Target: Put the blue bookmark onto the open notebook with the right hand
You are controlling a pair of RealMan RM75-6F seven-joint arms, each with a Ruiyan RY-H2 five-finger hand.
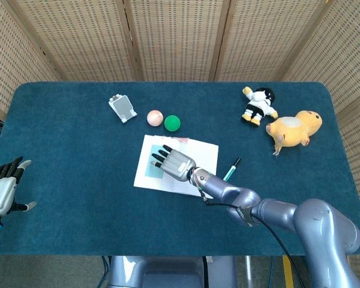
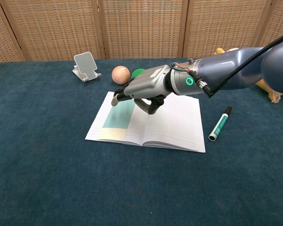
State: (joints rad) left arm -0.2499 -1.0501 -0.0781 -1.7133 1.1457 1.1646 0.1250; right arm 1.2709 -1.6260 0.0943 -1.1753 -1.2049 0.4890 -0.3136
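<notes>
Placing step nearly done: flat teal-blue card bookmark (image 2: pixel 119 116) lies on open white lined notebook (image 2: pixel 172 123) mid-bench; right robot hand (image 2: pixel 144 88) down at its top edge, next lift clear.

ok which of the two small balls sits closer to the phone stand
The peach-coloured ball. It lies between the grey phone stand and the green ball, which sits on its far side, further from the stand.

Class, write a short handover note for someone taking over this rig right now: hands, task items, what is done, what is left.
Right hand: over the open notebook, fingers at the top of the blue bookmark; whether they touch it is unclear.
Left hand: open, at the table's near left edge.
Done: bookmark lies flat on the left page.
Left: lift the right hand clear.
</notes>
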